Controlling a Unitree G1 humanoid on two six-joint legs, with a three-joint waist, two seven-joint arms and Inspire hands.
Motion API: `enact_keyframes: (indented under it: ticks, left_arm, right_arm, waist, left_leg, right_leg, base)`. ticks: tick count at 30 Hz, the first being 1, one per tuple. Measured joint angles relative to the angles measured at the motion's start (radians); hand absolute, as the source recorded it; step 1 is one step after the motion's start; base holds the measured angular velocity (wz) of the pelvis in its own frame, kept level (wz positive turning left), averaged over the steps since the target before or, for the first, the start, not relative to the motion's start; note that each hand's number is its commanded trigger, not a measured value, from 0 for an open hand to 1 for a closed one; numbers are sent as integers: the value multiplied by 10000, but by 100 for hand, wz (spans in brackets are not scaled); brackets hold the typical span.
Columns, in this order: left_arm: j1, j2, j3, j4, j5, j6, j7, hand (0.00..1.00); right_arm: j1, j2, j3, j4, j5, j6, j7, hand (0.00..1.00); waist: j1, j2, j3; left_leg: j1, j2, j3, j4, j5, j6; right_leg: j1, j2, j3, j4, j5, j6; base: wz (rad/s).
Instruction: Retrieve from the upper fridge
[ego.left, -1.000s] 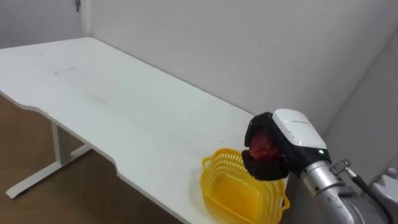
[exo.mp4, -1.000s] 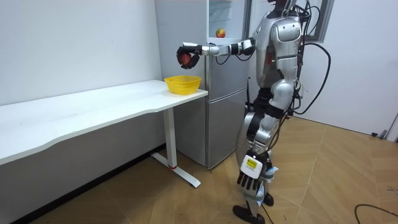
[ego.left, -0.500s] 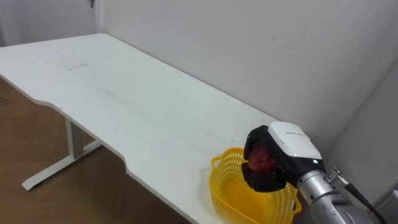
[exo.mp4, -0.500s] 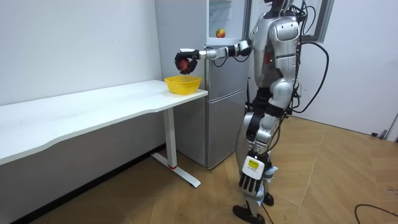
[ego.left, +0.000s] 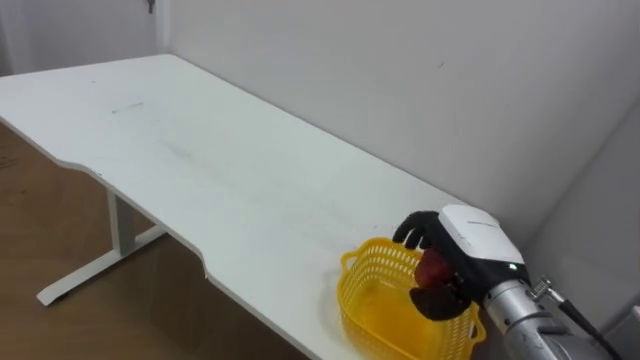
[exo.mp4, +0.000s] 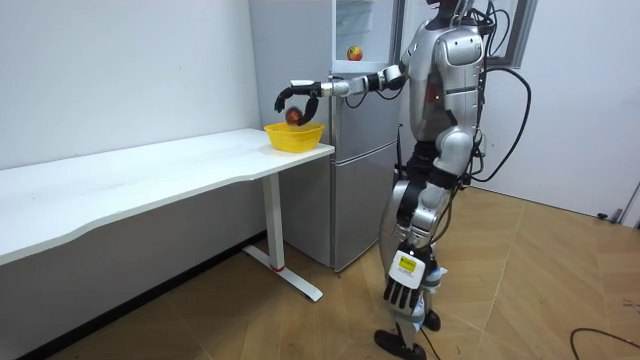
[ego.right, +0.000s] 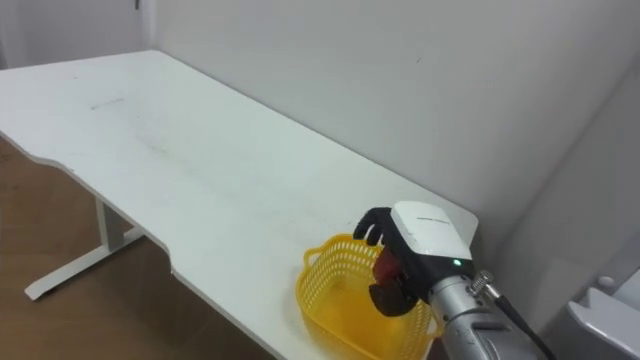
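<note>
A red apple (ego.left: 432, 270) sits right under the palm of my right hand (ego.left: 470, 235), over the yellow basket (ego.left: 365, 262) at the near right end of the white table (ego.left: 200, 170). The fingers (ego.left: 408, 230) are spread away from the fruit and the thumb hangs below it, so the hand is open. In the room view the apple (exo.mp4: 293, 116) is just above the basket (exo.mp4: 293, 136), under the arched hand (exo.mp4: 303, 90). My left hand (exo.mp4: 400, 292) hangs beside my leg with straight fingers. I stand in front of the fridge (exo.mp4: 350, 150).
The upper fridge compartment is lit, with another round fruit (exo.mp4: 354, 52) inside it. The table runs off to my left along the white wall. A wooden floor lies below the table's front edge.
My right hand has sunk toward the basket and its fingers have uncurled from the apple. The apple is now lower, at the basket's rim.
</note>
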Motion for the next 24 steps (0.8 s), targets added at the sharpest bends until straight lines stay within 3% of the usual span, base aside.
enact_keyframes:
  ticks: [16,24]
  left_arm:
    - [112,7,-24,-384,-1,205,-6,0]
    - [176,8,-11,-383,0,203,-6,0]
  right_arm:
    - [5,0,1,0,41,208,172,0]
    - [190,0,-2,-103,31,191,234,0]
  waist:
    - [-17,2,-14]
    - [-42,104,-90]
  left_leg:
    - [12,-103,-15,138,-1,3]
    - [69,-97,41,135,-4,8]
  right_leg:
    - [34,0,10,2,0,0]
    - [61,-15,94,4,1,1]
  base:
    - [0]
    - [-2]
